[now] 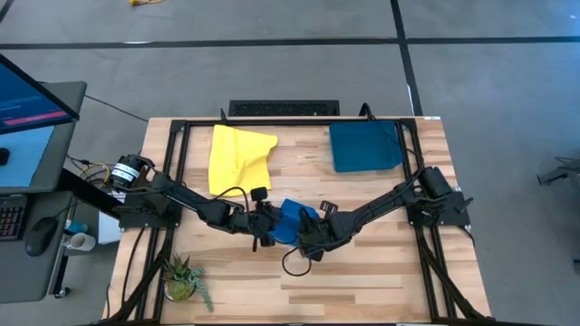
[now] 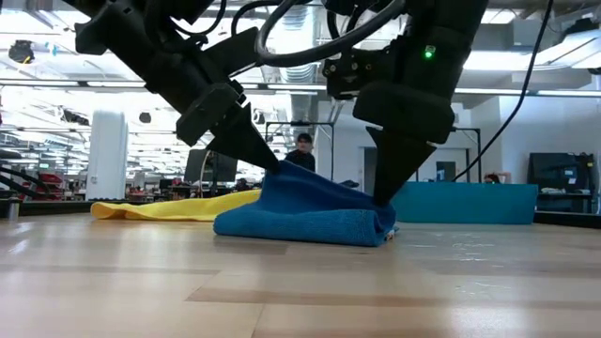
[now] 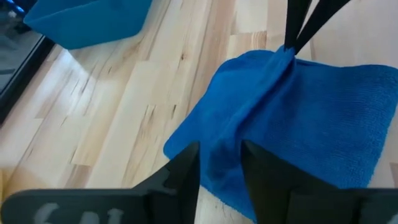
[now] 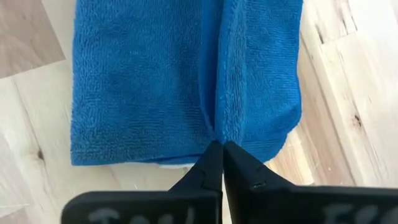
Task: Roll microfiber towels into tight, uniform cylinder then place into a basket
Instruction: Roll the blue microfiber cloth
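At mid-table your blue towel lies bunched (one ridge raised) between the left gripper, fingers apart astride its edge, and the right gripper, fingers pinching that fold.

Bright, even overhead light; ceiling strips glare in the low view. Soft shadows lie under the towel. The near table blurs there.

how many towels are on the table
2: the yellow towel lies spread toward the table's far left; the blue towel sits bunched mid-table between both grippers.
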Controlling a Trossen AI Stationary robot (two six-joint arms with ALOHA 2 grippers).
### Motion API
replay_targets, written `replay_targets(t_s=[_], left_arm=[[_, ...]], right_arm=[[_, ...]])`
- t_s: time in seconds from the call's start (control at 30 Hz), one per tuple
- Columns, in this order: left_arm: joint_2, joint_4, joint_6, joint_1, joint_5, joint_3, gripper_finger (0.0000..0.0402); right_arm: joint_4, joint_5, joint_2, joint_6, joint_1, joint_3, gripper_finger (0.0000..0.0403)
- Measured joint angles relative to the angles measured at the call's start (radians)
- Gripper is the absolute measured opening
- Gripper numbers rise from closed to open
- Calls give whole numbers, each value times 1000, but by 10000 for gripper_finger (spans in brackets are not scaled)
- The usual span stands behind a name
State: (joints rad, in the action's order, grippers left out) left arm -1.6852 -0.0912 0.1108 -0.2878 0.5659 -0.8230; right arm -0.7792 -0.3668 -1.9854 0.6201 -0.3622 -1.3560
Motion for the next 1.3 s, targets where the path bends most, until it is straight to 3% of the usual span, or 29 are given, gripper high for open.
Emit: replay_targets(t_s=[0.33,0.67,1.03,1.3], left_arm=[[0,34,3,0,8,0,163],[0,59,-3,0,30,0,202],[0,239,-4,-36,13,-86,200],[0,262,16,-57,-89,-70,186]], right_arm=[[3,-58,0,-26,-6,0,81],[-39,-22,15,-13,5,-1,147],[-197,-85,146,-52,-15,-2,151],[-210,-191,246,-71,-45,-2,140]])
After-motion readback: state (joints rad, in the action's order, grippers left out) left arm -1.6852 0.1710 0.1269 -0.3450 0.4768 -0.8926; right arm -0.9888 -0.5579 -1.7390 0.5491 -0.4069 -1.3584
